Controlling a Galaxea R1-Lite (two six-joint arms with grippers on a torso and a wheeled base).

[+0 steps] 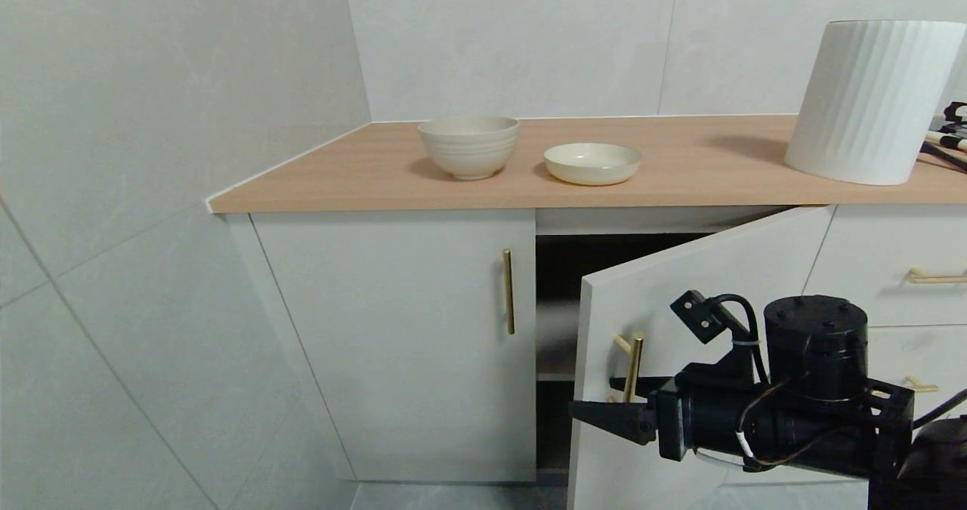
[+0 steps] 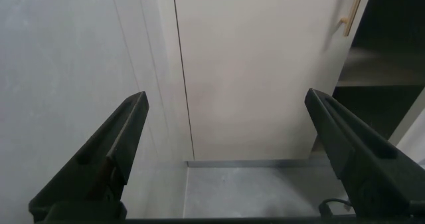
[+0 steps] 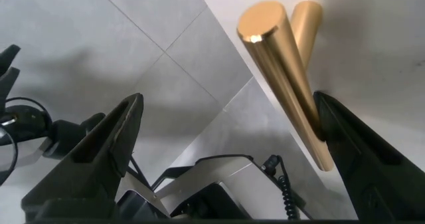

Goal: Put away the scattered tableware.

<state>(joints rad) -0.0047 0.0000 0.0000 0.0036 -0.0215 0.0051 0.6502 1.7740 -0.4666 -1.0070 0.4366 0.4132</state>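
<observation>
The cabinet door [image 1: 680, 306] stands ajar, right gripper [image 1: 595, 395] fingers wide astride its handle [image 1: 633, 366], left gripper [image 2: 226, 101] fingers wide and empty; bowl [image 1: 468, 146] and dish [image 1: 592, 163] sit unstowed on the bench [image 1: 340, 177].

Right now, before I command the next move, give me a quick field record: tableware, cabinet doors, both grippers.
bowl: upright on the counter, left of the dish
dish: shallow, upright, beside the bowl, not touching it
left door: closed
right door: partly open
right gripper: open, fingers either side of the right door's gold handle
left gripper: open, empty, low, facing the left door
other: white ribbed container at the counter's right end
</observation>
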